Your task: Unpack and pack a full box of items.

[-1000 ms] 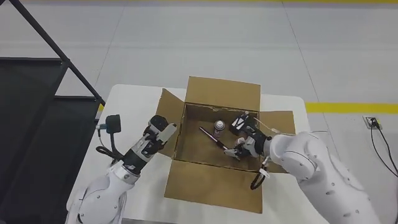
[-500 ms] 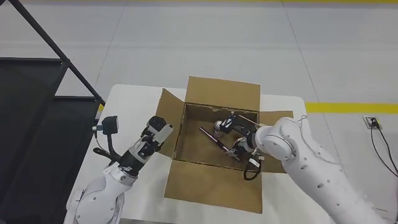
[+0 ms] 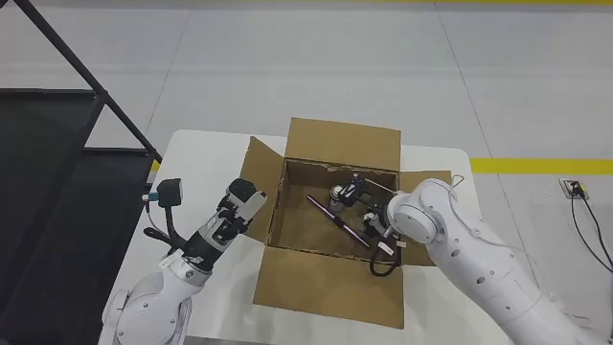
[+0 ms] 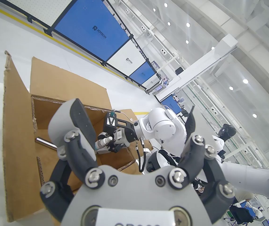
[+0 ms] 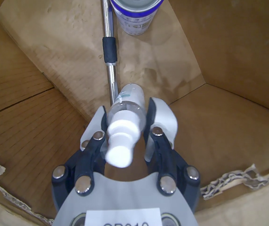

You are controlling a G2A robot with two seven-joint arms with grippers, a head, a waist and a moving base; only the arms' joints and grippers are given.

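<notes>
1. Holding a small clear bottle (image 5: 130, 96) by its shoulder, the right gripper (image 5: 126, 112) sits inside the open cardboard box (image 3: 326, 289). Its fingers are narrowed onto both sides of the bottle, just below the white cap.
2. The bottle stands upright on the box floor, with its cap pointing back toward the wrist and its base near the metal rod (image 5: 109, 48).
3. The left gripper (image 3: 245, 197) is just outside the box's left flap, above the desk (image 3: 206, 168). Its fingers are spread wide and hold nothing.
4. Progress, as a judgement: every item I can see lies within the box walls. That means either unpacking has barely begun or packing is near its end, and these views alone do not settle which.
5. Also in the box, a blue-and-white spray can (image 5: 136, 5) stands upright near the back wall. The rod lies flat on the floor, running slantwise past the can's side.
6. The bottle is see-through plastic with a pale label and a stepped white cap. It looks light and smooth, so the narrow grip at the shoulder could let it swing or slip.
</notes>
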